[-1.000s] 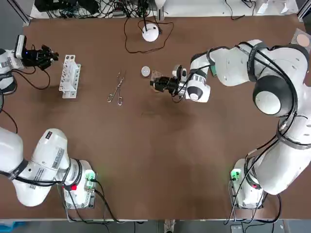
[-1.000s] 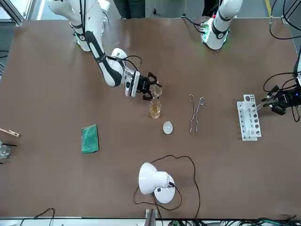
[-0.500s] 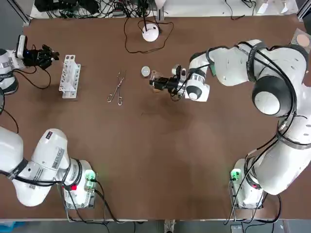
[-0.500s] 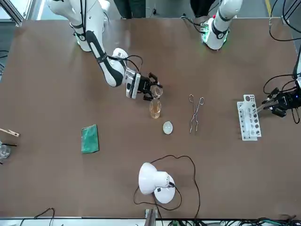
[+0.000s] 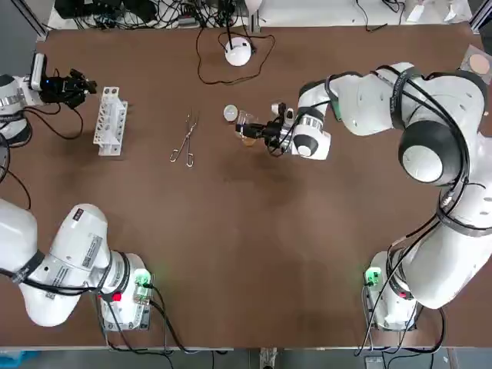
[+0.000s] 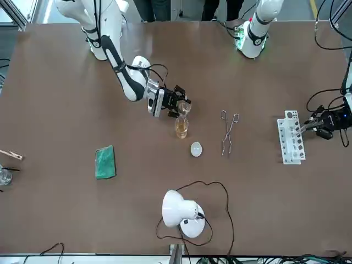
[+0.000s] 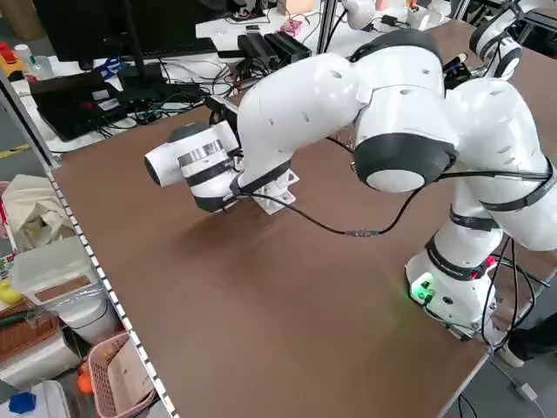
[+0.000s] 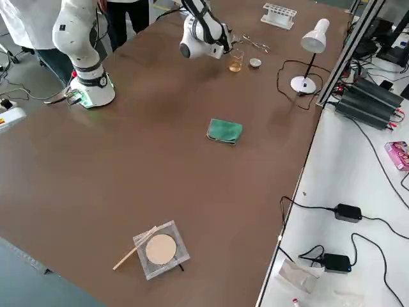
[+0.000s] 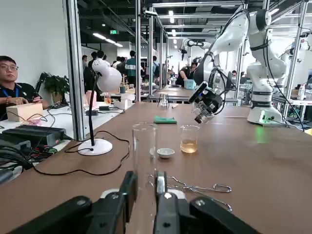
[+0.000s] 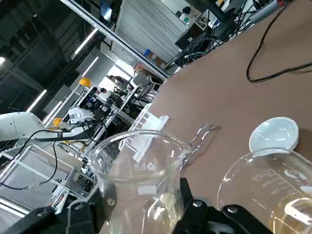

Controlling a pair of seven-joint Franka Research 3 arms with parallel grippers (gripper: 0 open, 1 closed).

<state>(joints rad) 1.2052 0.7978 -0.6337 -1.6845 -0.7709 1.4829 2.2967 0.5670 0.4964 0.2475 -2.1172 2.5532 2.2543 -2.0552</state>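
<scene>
The right gripper (image 6: 177, 105) hung low over the middle of the brown surface (image 6: 66, 99), its jaws closed partway on a small glass beaker (image 10: 141, 175), gripping the wall from both sides. That beaker was tipped, its lip leaning toward a second beaker (image 6: 181, 127) that stood upright on the surface just beside and below it. The standing beaker held a shallow layer of amber liquid. The glass of the held one looked clear; whether any liquid sat in it could not be told. A small white dish (image 6: 196, 148) lay near the standing beaker, on the side away from the robot, and a pair of metal tongs (image 6: 227, 132) lay flat a little farther toward the robot's left.

The left gripper (image 9: 145, 187) was at the far left edge of the surface, its jaws pinched nearly shut on a clear glass test tube (image 9: 144, 146), which stood up between them. Just beside it sat a white test tube rack (image 6: 290, 137). A white desk lamp (image 6: 180, 212) stood at the far edge of the surface.
</scene>
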